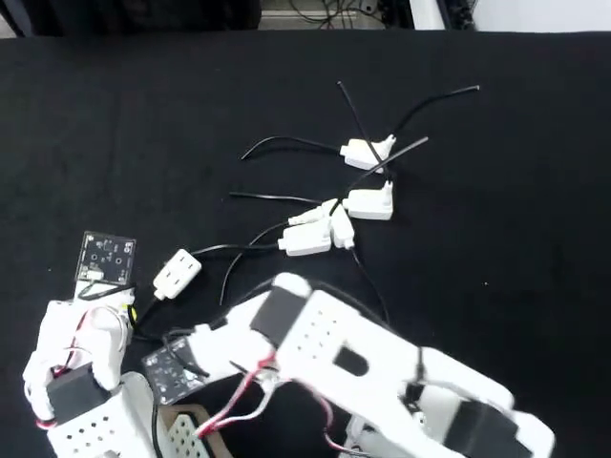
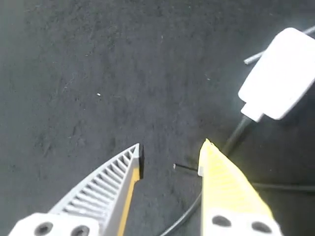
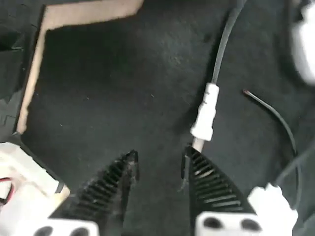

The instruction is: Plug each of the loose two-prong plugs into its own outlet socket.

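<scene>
**Operator:** Where are the plugs?

**Describer:** Most of the white plugs sit in outlet blocks in a cluster near the middle of the black worktop. Their thin black leads fan outward.

**Operator:** And the socket?

**Describer:** A white outlet block rests apart from the cluster, closer to your arms, on its own black cable.

**Operator:** What about my hands?

**Describer:** Your left hand is spread open and holds nothing, low over the worktop near the outlet block. Your right hand is also open and empty, with one fingertip just beside a small white connector on a black cable.
</scene>
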Available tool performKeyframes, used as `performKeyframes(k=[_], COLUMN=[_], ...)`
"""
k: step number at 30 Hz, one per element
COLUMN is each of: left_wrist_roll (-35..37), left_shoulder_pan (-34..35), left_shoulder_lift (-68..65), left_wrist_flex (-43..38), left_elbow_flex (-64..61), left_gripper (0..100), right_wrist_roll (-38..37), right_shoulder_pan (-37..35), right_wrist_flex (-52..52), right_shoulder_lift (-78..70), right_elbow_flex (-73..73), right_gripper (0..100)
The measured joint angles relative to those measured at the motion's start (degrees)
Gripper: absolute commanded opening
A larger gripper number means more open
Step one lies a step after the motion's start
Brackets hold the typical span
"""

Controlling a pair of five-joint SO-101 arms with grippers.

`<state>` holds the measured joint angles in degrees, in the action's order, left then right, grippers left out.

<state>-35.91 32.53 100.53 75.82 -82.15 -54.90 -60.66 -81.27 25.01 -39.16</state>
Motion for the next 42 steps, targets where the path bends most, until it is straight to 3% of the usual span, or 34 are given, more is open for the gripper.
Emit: performKeyframes(k=[8, 13, 28, 42], left_wrist_roll=[5.6, 9.8, 12.4, 12.4], left_shoulder_pan=[0.9, 6.8, 11.7, 13.3], left_shoulder_lift=[3.5, 3.6, 3.5, 3.5], left_wrist_flex=[-6.3, -9.3, -9.5, -9.5], left_elbow_flex=[-8.3, -9.8, -9.8, -9.9], left_gripper=[20, 20, 20, 20], right_wrist_roll=[0.0, 0.8, 11.6, 12.4], right_shoulder_pan=[-1.1, -1.2, 0.4, 3.5], right_wrist_flex=[4.3, 10.5, 14.8, 19.3], right_shoulder_lift=[-6.9, -7.3, -7.4, -7.4], right_elbow_flex=[0.2, -0.9, -1.3, -4.3], right_gripper=[15.2, 15.2, 15.2, 15.2])
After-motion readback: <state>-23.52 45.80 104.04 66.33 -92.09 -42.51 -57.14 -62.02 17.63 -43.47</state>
